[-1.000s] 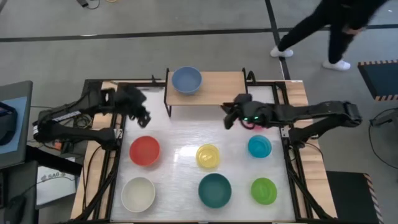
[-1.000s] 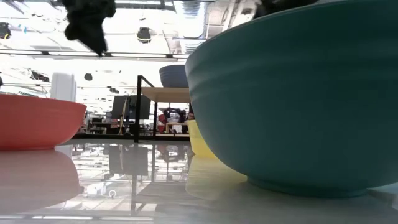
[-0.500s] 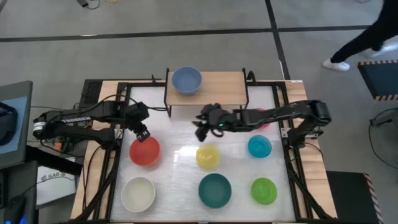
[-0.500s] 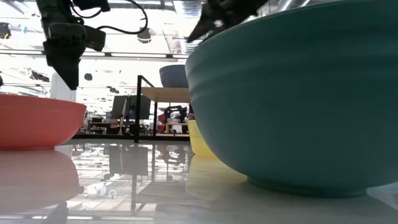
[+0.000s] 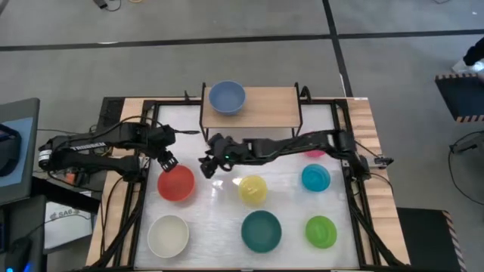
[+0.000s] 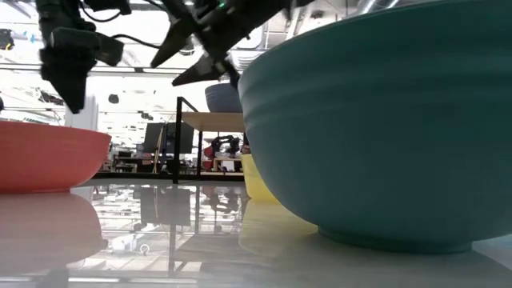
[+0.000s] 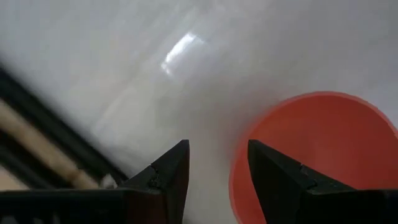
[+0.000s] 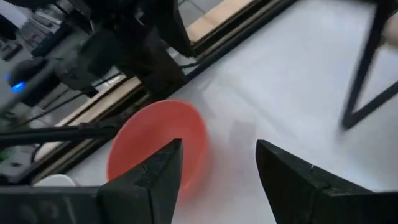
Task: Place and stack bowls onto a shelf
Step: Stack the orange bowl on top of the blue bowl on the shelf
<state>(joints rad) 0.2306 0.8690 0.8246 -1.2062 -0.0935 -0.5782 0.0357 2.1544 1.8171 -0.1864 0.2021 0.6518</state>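
The red bowl (image 5: 175, 183) rests on its base on the white table. My left gripper (image 5: 166, 160) is open above the bowl's far rim; in the left wrist view (image 7: 217, 152) its fingers stand on either side of the rim (image 7: 235, 177) without touching it. My right gripper (image 5: 206, 166) is open and empty, reaching across the table just right of the red bowl (image 8: 158, 143). The slate blue bowl (image 5: 227, 97) stands on the shelf (image 5: 265, 102). The white (image 5: 168, 236), yellow (image 5: 252, 190), teal (image 5: 261, 230), lime green (image 5: 321, 231) and cyan (image 5: 315, 177) bowls stand on the table. The pink bowl (image 5: 314, 153) is mostly hidden under the right arm.
The right arm stretches across the table in front of the shelf's near legs (image 5: 300, 125). The black frame rail (image 5: 144, 151) runs along the table's left edge, close to my left gripper. In the low view the teal bowl (image 6: 376, 120) fills the right half.
My right gripper has travelled from beside the pink bowl toward the table's left edge, ending just right of the red bowl. My left gripper has moved toward the near edge and down to the red bowl's far rim. A person beyond the table has walked off to the right.
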